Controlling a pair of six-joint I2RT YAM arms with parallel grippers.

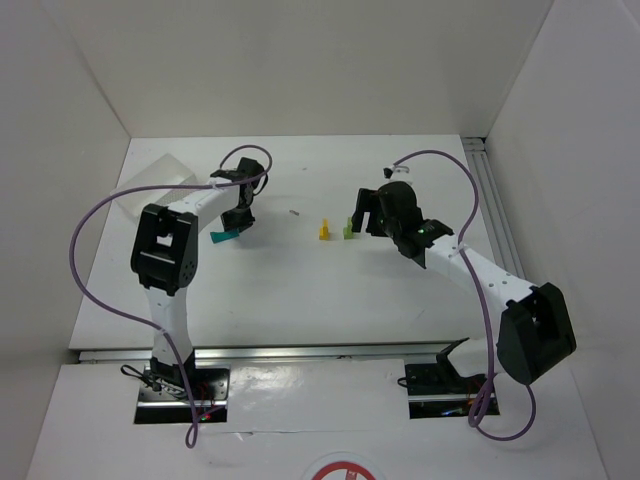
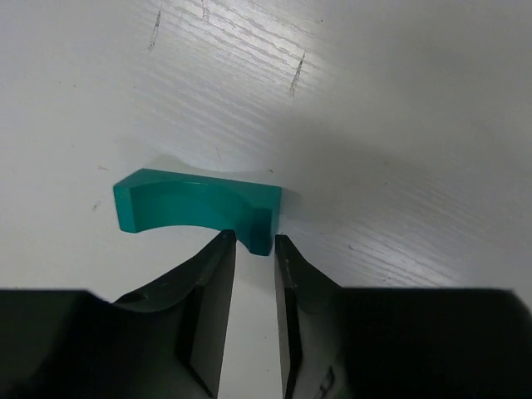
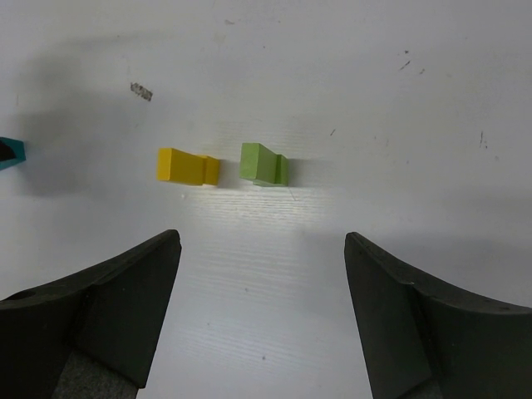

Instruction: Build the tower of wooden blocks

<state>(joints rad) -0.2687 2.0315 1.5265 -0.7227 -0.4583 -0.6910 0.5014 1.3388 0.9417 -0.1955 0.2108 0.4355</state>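
Note:
The teal arch [image 2: 195, 208] lies flat on the white table, left of centre in the top view [image 1: 222, 237]. My left gripper [image 2: 253, 241] is right at it, jaws only narrowly apart, the tips either side of the arch's right leg with a thin gap showing on the left. The yellow block [image 3: 188, 166] and the light green block [image 3: 263, 164] stand side by side, a little apart, at the table's middle [image 1: 324, 230] [image 1: 348, 229]. My right gripper [image 3: 262, 241] is wide open and empty, just right of the green block in the top view [image 1: 362, 222].
A white rectangular tray [image 1: 155, 180] sits at the back left. A small grey scrap [image 1: 294, 212] lies between the arch and the yellow block. White walls close in the table on three sides. The arch's end shows at the left edge of the right wrist view [image 3: 8, 152].

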